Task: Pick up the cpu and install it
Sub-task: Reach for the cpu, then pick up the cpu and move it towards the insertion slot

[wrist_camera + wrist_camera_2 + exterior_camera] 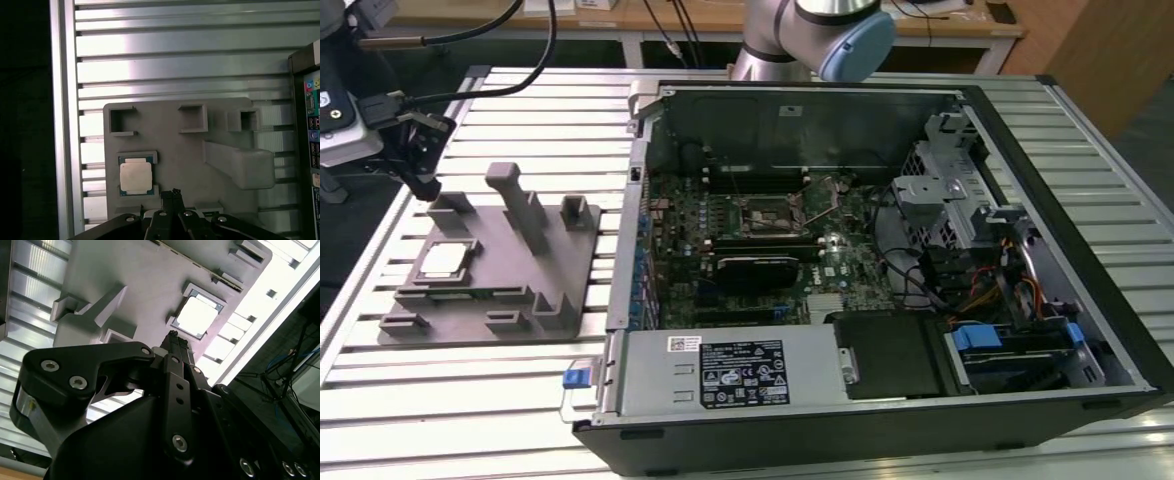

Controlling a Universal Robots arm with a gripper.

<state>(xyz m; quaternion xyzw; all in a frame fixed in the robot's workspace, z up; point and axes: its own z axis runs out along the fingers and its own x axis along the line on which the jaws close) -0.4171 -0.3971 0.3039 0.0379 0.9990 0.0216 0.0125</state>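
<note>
Claw pinched narrow, empty — near matte grey fixture, flat silvery sq. cpu

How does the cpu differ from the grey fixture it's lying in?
The cpu is a small flat square; the grey fixture is far larger, with upright posts. The cpu's top is pale shiny metal; the fixture is matt grey throughout. The cpu fills one pocket, a thin memory stick the long slot beside it; the fixture's other pockets look empty. Both lie at the exterior view's left of the computer case.
</note>
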